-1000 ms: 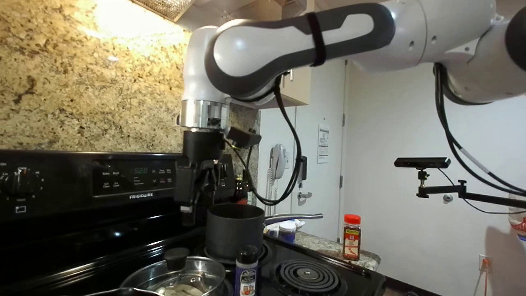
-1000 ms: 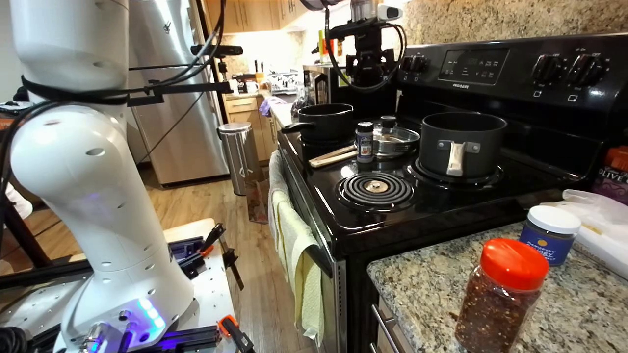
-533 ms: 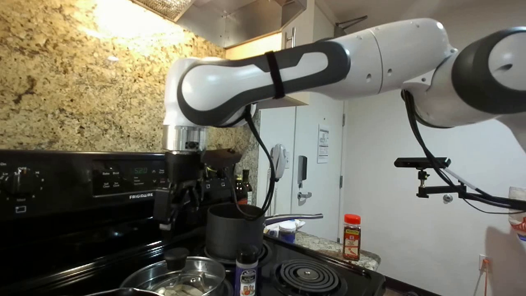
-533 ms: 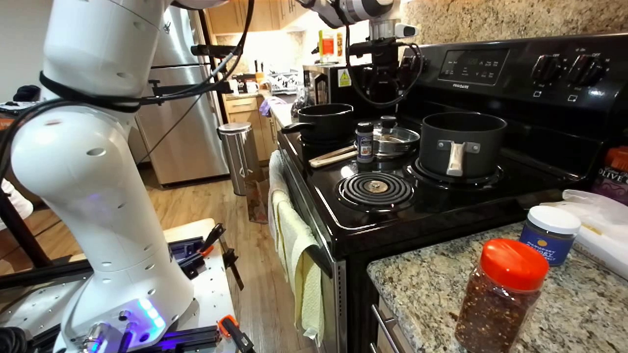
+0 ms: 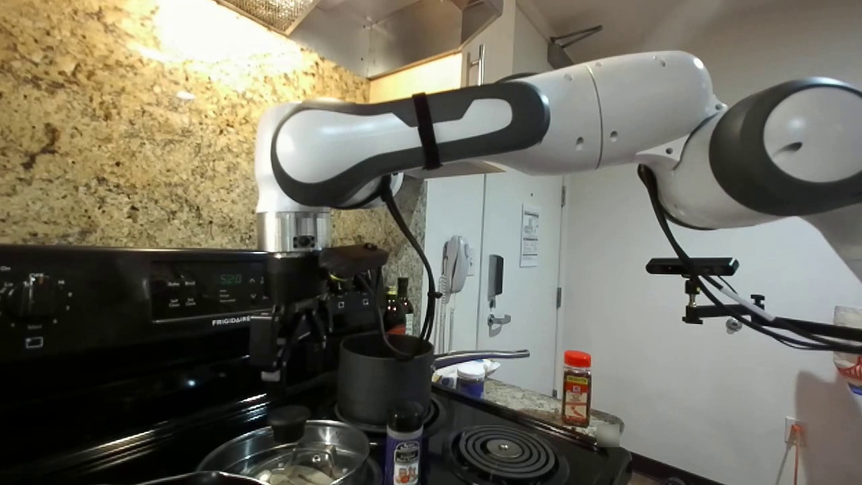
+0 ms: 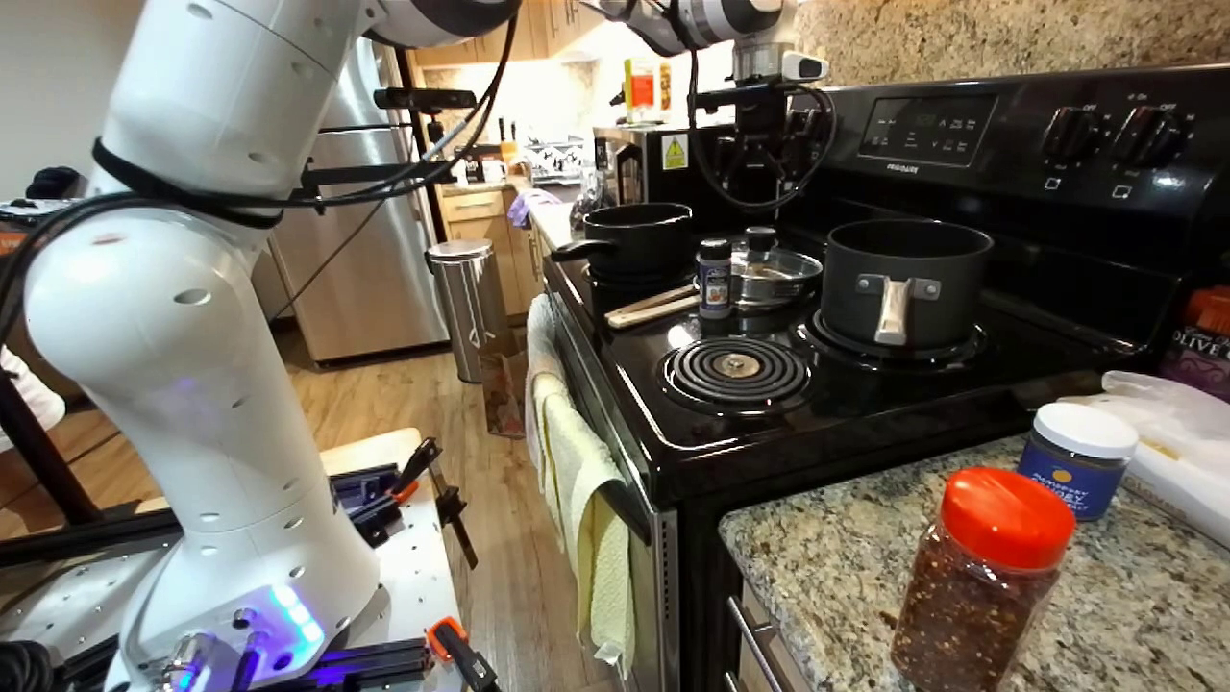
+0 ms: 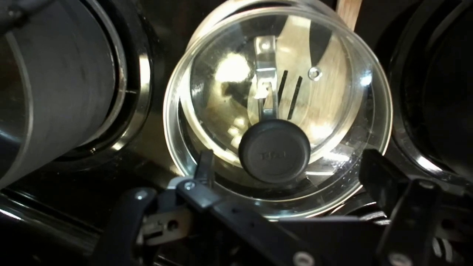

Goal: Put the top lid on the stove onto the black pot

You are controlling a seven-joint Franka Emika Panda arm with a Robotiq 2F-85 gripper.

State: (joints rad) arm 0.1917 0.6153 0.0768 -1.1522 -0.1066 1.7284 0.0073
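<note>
Gripper [image 7: 287, 159] is hovering low in the wrist view, jaws spread and empty, presumably for straddling the knob [image 7: 274, 150] of the glass lid [image 7: 221, 107].

Glare spots the glass lid [image 7: 281, 114] and granite backsplash [image 5: 148, 135].

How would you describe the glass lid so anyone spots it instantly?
Start at the stove, then find the black pot at the wrist view's left. Right of it is the glass lid. Unlike that dark pot, it is see-through with a round black knob.
</note>
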